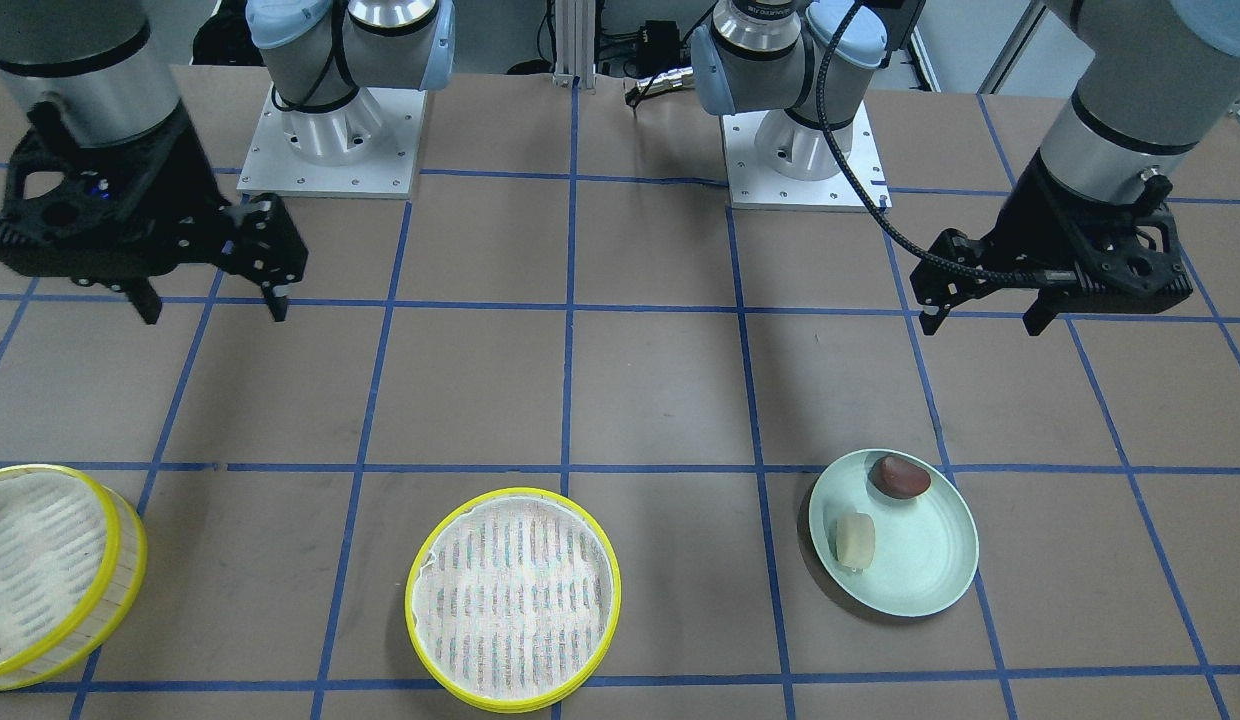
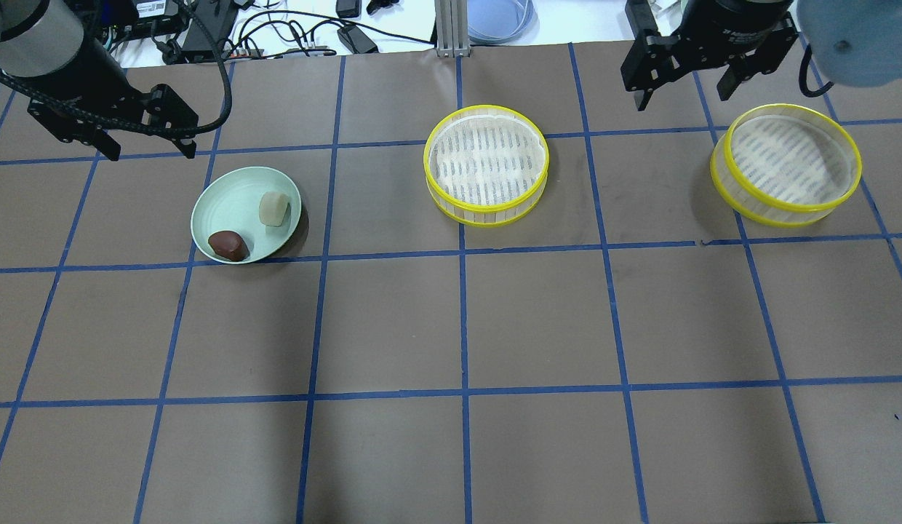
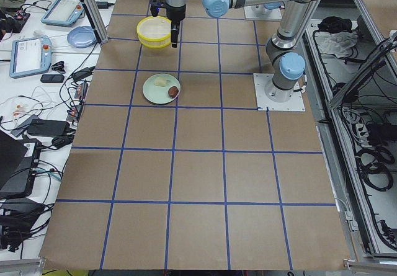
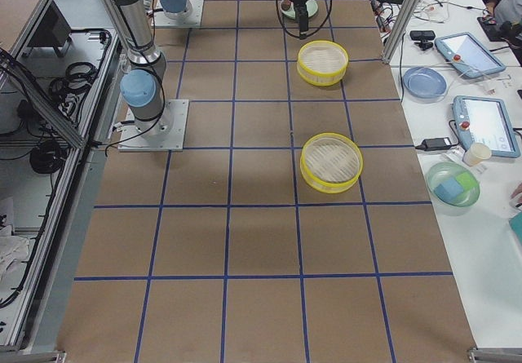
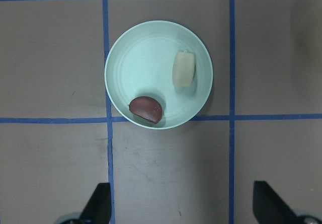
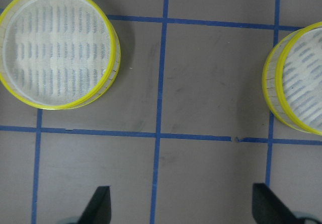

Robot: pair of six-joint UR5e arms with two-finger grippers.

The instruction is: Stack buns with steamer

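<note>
Overhead exterior view, left of centre: brown bun (image 2: 228, 245) and cream bun (image 2: 273, 209) lie on the green plate (image 2: 222, 196). Beyond, the middle basket (image 2: 487, 216) and the right basket (image 2: 742, 204) hold nothing. At the top corners, the left gripper (image 2: 153, 154) and the right gripper (image 2: 682, 102) hang spread wide and grip nothing. All the stacking looks still to do.

Two round yellow-rimmed steamer baskets with pale mesh floors stand on the brown table (image 2: 451, 327), the middle basket (image 2: 486, 166) and the right basket (image 2: 785, 166). One pale green round plate (image 2: 229, 207) on the left carries two small rounded lumps: one cream-white bun (image 2: 273, 209) and one dark reddish-brown bun (image 2: 228, 245). Two black two-finger grippers hang at the far side, the left gripper (image 2: 153, 153) and the right gripper (image 2: 684, 100).
</note>
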